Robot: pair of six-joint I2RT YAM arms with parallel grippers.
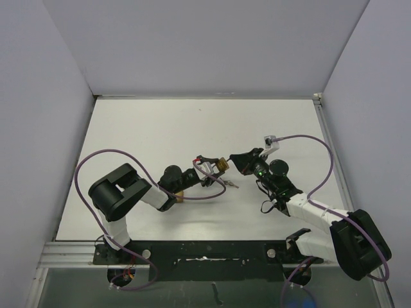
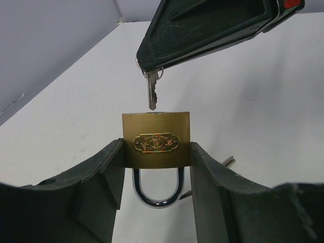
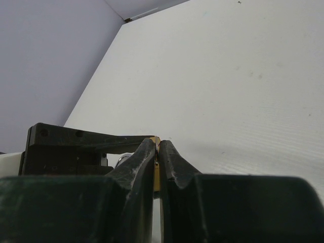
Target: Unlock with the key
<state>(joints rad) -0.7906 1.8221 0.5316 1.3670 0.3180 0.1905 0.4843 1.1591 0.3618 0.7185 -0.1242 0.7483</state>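
Observation:
A brass padlock (image 2: 156, 139) is clamped by its sides in my left gripper (image 2: 157, 150), above the table. Its steel shackle (image 2: 157, 195) points back toward the wrist, with both legs in the body. My right gripper (image 2: 212, 25) is shut on a silver key (image 2: 151, 91), which points sideways at the padlock's far face. The key's tip stands right at that face; I cannot tell whether it has entered. From above, the left gripper (image 1: 215, 167) and right gripper (image 1: 236, 160) meet tip to tip at the padlock (image 1: 221, 165). In the right wrist view the fingertips (image 3: 148, 149) are pressed together, brass showing between them.
Spare keys (image 1: 230, 183) lie on the white table just in front of the padlock, and one of them (image 2: 228, 161) shows behind the left gripper's right finger. Purple cables loop beside both arms. Grey walls enclose the table on three sides.

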